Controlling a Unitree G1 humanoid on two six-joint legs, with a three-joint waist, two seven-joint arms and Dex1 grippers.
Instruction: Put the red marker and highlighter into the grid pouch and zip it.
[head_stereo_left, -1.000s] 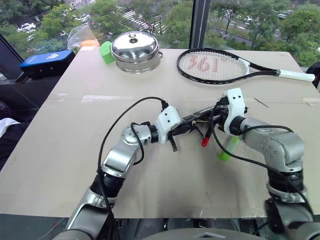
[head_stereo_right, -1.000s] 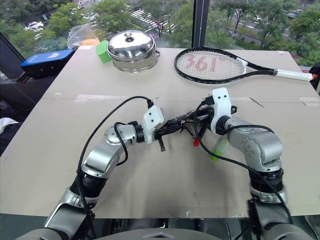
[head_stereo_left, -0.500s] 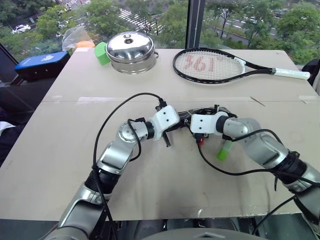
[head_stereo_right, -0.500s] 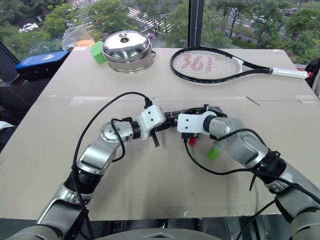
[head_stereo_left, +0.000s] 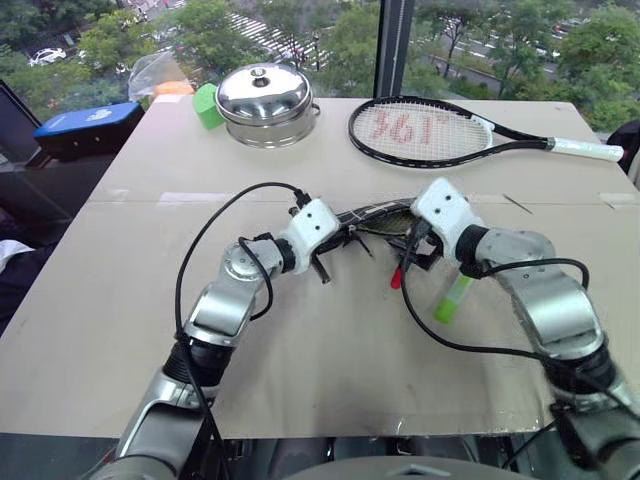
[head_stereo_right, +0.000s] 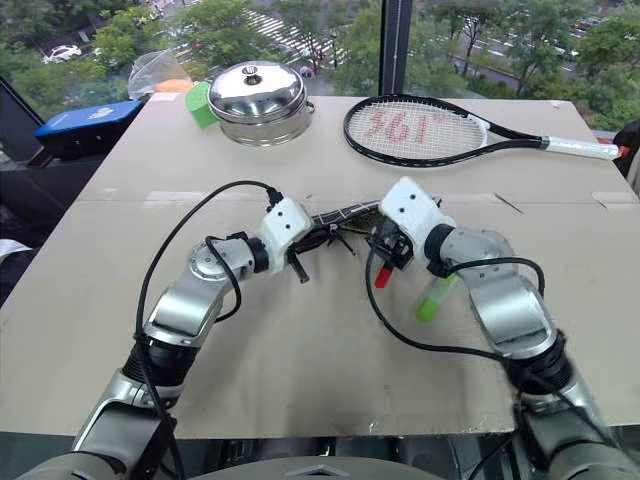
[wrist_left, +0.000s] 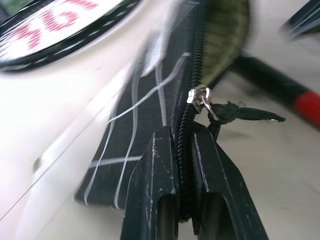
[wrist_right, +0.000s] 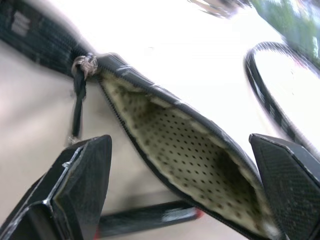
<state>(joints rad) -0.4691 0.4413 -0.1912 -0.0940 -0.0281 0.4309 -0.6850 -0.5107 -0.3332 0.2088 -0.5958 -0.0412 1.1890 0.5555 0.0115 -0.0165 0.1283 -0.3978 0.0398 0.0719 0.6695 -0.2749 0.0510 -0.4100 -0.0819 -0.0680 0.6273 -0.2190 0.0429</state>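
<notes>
Grid pouch (wrist_right: 185, 150) gapes open, showing dotted cream lining

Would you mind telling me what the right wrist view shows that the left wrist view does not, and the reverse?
Right wrist view alone: most of the pouch's open mouth with its dotted cream lining, framed by the right gripper's wide-open fingers.

Left wrist view alone: the left gripper shut on the pouch's zipped end, and the grid lines on the outside.

Both: the zipper pull with its cord, the red marker beside the pouch, and part of the racket.
</notes>
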